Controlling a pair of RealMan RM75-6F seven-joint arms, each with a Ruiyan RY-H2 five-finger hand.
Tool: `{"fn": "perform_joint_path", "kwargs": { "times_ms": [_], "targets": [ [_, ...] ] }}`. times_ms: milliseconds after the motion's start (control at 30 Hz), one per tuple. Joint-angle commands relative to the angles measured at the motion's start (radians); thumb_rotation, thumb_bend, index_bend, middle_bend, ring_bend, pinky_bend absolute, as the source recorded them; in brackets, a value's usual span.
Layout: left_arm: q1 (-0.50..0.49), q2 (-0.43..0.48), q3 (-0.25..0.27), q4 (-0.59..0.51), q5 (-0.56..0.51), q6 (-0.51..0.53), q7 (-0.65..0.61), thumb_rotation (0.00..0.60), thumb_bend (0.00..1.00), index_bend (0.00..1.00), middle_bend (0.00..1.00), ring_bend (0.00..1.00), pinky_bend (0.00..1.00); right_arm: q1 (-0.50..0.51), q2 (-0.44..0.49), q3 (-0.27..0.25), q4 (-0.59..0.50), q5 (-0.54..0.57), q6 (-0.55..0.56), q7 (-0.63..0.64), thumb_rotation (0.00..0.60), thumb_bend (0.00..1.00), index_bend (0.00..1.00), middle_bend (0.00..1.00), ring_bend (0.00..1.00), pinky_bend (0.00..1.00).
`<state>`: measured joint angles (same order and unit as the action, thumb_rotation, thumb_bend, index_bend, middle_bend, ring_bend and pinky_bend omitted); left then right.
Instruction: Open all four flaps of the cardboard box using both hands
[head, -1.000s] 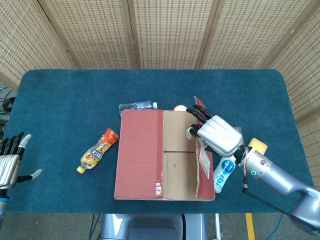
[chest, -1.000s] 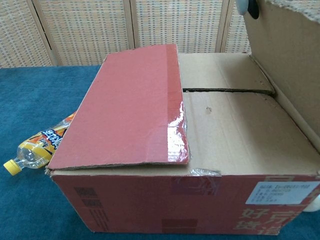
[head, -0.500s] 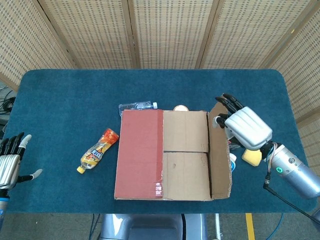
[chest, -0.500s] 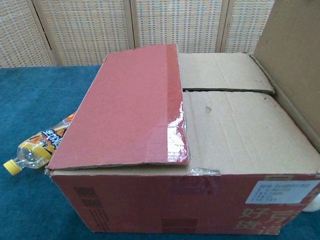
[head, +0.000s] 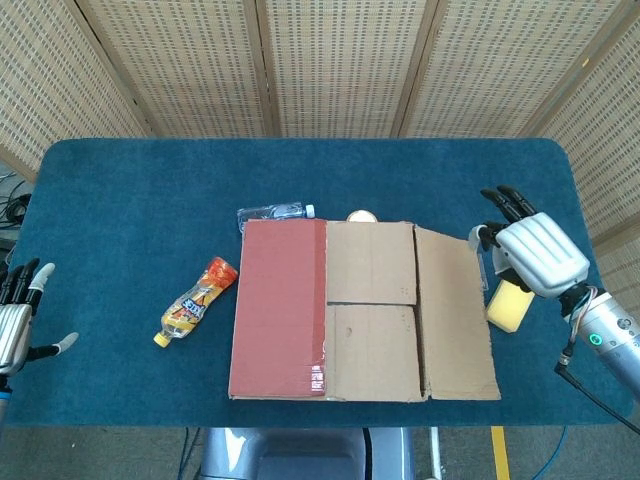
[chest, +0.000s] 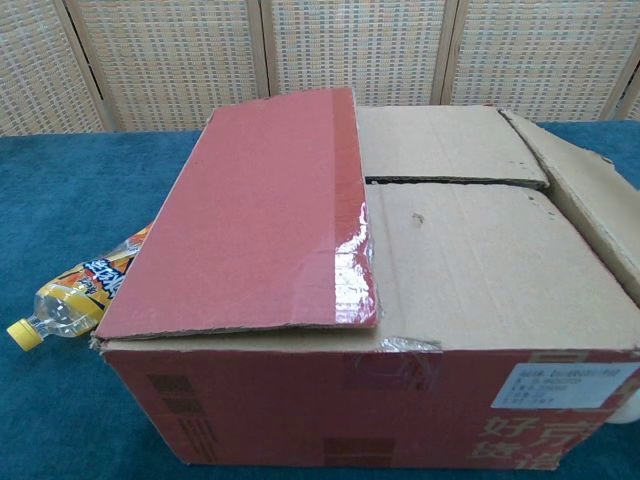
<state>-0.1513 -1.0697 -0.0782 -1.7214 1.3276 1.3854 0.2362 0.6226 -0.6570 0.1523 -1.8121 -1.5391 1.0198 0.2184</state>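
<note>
- We see the cardboard box (head: 340, 310) standing near the front edge of the blue-covered table (head: 130, 190), roughly at its middle.
- The red left flap (head: 280, 305) lies flat and closed over the left part of the box top; in the chest view its glossy taped edge (chest: 352, 250) rests on the two inner flaps.
- The two inner flaps, far (head: 370, 262) and near (head: 372, 350), lie closed and meet along a seam across the middle.
- The right flap (head: 455, 315) is folded outward, showing its plain brown inner face.
- Our right hand (head: 535, 255) hovers just right of that flap, fingers spread and holding nothing.
- A yellow object (head: 508, 306), possibly a sponge, lies beside the flap's edge beneath the right hand.
- Our left hand (head: 15, 325) sits at the far left edge of the table, well apart from the box, fingers apart and empty.
- An orange drink bottle (head: 195, 302) lies on its side left of the box.
- A clear bottle (head: 272, 213) lies behind the box's far left corner.
</note>
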Motion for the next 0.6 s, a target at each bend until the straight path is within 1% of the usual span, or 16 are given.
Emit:
{"fn": "perform_joint_path", "kwargs": {
  "times_ms": [33,167,333,467,600],
  "targets": [
    [-0.023,0.045,0.001,-0.024,0.051,-0.019,-0.023,0.487,0.11,0.04,0.00,0.00,0.00,-0.025,-0.030,-0.011,0.022,-0.005,0.028,0.017,0.600,1.00,0.45,0.51,0.07,0.00],
    [-0.056,0.117,0.011,-0.057,0.115,-0.066,-0.065,0.487,0.16,0.04,0.00,0.00,0.00,-0.049,-0.061,-0.015,0.031,0.000,0.058,0.009,0.600,1.00,0.44,0.45,0.07,0.00],
    [-0.101,0.189,0.015,-0.082,0.187,-0.114,-0.111,0.488,0.27,0.04,0.00,0.00,0.00,-0.079,-0.091,-0.015,0.025,0.021,0.098,-0.034,0.600,1.00,0.37,0.34,0.06,0.00],
    [-0.148,0.239,0.011,-0.105,0.250,-0.154,-0.146,0.489,0.30,0.04,0.00,0.00,0.00,-0.118,-0.133,-0.012,0.015,0.052,0.158,-0.115,0.600,1.00,0.29,0.27,0.01,0.00],
    [-0.185,0.264,0.006,-0.114,0.293,-0.180,-0.175,0.494,0.32,0.04,0.00,0.00,0.00,-0.146,-0.164,-0.014,0.011,0.073,0.200,-0.183,0.600,1.00,0.25,0.21,0.00,0.00]
  ]
}}
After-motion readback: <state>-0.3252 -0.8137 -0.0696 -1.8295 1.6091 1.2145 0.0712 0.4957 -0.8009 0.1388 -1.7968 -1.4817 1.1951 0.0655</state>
